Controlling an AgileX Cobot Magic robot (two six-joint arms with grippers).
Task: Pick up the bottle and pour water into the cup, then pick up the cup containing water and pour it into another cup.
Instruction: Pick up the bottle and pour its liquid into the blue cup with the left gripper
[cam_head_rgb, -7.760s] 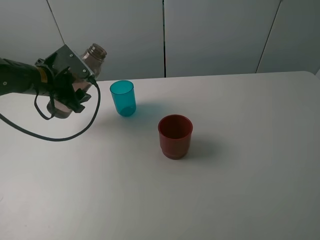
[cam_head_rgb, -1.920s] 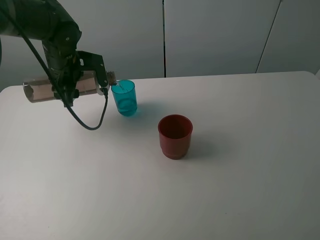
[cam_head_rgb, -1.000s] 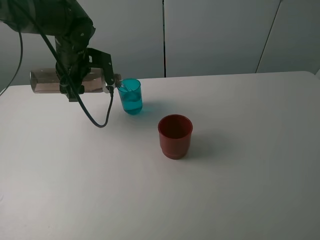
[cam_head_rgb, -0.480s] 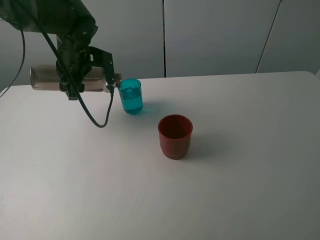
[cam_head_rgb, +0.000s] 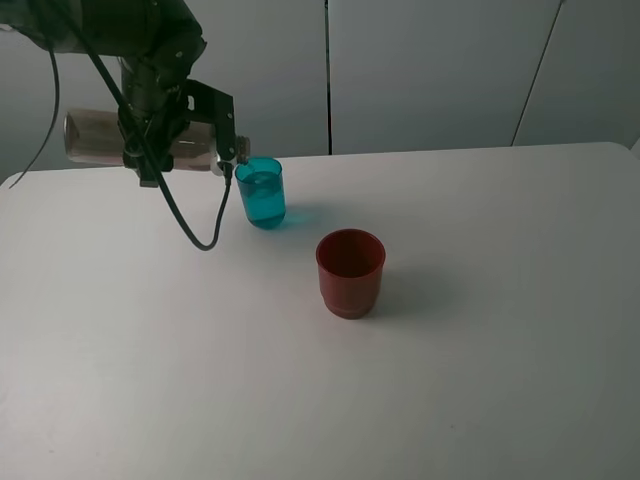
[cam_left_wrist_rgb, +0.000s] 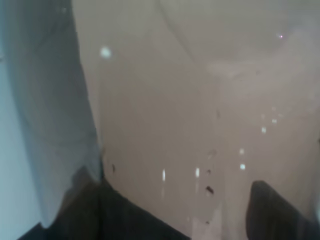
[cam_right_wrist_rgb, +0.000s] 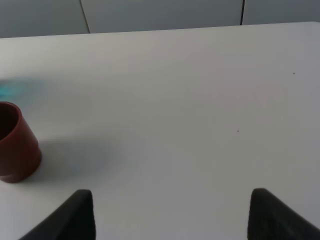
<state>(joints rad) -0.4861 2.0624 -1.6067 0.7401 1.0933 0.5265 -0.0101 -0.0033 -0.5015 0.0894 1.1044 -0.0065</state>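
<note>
Exterior high: left gripper has bottle sideways at teal cup

White table fills most of the view, with a grey panelled wall behind it. Left arm comes in at the far-left corner, and a black cable loops down off it.

Bottle is lifted off the table and roughly horizontal. Its base points to the view's left and its neck points at the teal cup. The mouth sits right at the cup's near-left rim; can't tell if it touches. Left gripper is clamped around the bottle body. In left wrist the tinted bottle wall fills the frame, with dark fingers on either side.

Red cup stands upright mid-table, in front of and right of the teal cup, clearly apart from it. It also shows at the edge of right wrist.

Teal cup is upright at the back left. There looks to be liquid inside, with the surface a bit below the rim.

Right gripper: jaws spread wide with nothing between them, over bare table and away from the red cup. It is out of the exterior high view.
</note>
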